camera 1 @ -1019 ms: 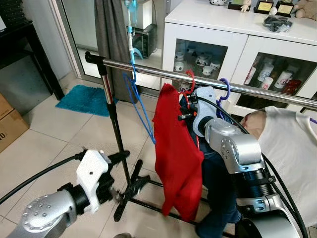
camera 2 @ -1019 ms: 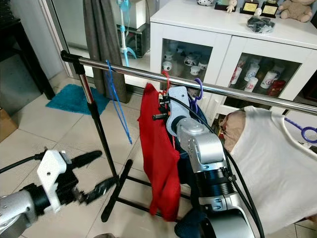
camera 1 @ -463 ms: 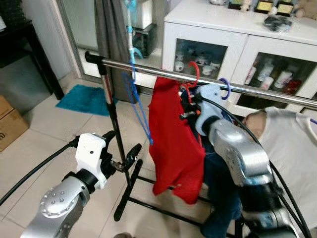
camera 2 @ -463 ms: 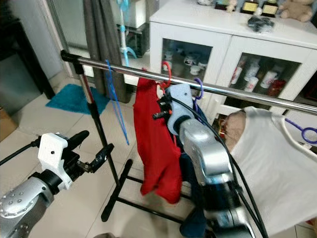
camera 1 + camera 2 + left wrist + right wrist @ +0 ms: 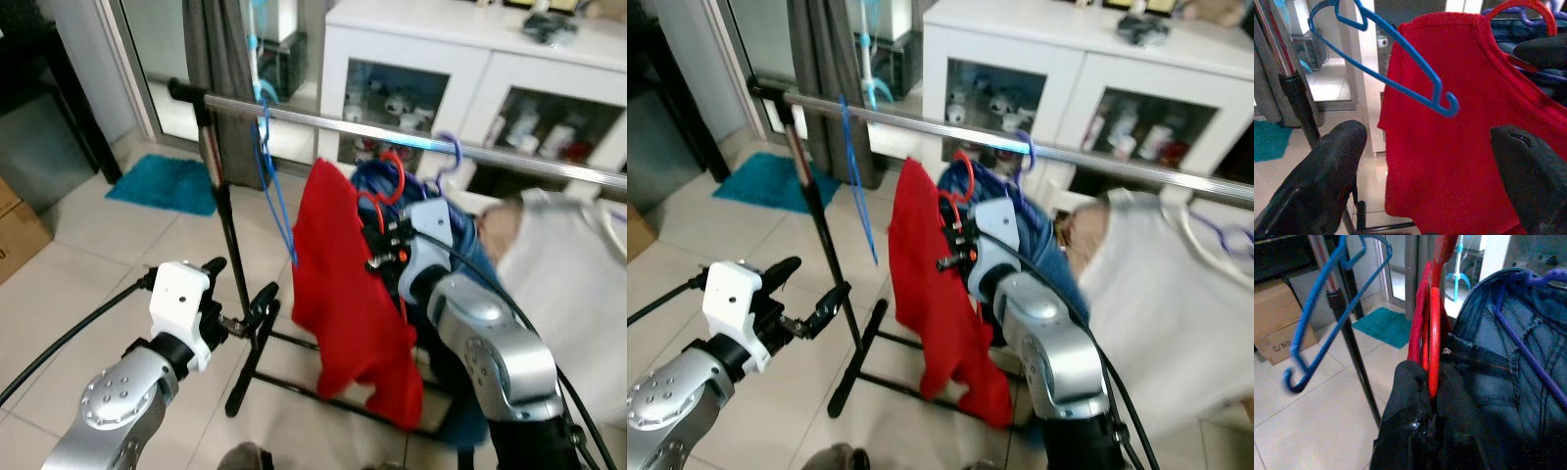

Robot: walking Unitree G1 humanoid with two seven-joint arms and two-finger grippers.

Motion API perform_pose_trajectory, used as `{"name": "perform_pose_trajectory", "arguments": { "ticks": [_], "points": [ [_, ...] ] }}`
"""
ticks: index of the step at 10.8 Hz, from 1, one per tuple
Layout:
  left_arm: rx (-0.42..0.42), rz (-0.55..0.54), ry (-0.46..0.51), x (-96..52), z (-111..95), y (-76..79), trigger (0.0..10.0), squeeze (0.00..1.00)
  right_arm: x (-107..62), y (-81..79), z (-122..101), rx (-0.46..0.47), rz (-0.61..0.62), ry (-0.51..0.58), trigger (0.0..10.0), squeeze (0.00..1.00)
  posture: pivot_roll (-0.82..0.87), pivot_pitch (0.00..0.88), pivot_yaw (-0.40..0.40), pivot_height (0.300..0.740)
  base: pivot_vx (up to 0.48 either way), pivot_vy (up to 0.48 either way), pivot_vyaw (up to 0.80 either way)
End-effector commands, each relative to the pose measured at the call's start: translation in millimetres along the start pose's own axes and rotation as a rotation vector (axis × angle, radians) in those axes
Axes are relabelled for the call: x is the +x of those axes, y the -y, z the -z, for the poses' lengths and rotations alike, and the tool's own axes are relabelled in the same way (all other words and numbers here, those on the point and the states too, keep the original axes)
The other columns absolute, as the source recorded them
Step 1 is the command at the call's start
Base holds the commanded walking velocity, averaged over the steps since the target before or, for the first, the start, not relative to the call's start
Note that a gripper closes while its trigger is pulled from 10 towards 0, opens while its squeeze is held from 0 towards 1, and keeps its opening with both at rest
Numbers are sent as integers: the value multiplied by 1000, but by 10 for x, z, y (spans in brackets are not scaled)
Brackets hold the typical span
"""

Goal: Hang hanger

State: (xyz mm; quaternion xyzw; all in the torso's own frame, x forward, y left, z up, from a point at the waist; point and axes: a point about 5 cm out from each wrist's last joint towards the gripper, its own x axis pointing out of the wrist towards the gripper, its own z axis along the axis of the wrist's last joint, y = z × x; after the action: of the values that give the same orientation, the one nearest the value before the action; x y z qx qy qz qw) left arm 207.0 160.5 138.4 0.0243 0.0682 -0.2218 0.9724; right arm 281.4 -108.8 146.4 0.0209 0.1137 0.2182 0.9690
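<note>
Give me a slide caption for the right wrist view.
Right gripper pinching the red hanger beside hanging jeans.

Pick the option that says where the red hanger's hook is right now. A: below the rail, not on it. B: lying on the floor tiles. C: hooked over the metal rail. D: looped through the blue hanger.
A: the red hanger hook sits under the metal rail with a gap between them, while the right gripper pinches the hanger's red wire.
</note>
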Motion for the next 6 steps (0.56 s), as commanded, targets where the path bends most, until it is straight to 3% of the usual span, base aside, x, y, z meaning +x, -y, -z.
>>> {"name": "perform_pose_trajectory", "arguments": {
  "ticks": [1,6],
  "points": [
    [10,6,-12,-4,0,-3,10000,161,-49,-12,-118,-11,-9,56,0,0,21,0,14,740,-251,0,0],
    [17,19,-11,12,-10,4,10000,153,-58,-24,-124,-22,-14,60,0,0,21,0,13,740,-253,0,0]
  ]
}}
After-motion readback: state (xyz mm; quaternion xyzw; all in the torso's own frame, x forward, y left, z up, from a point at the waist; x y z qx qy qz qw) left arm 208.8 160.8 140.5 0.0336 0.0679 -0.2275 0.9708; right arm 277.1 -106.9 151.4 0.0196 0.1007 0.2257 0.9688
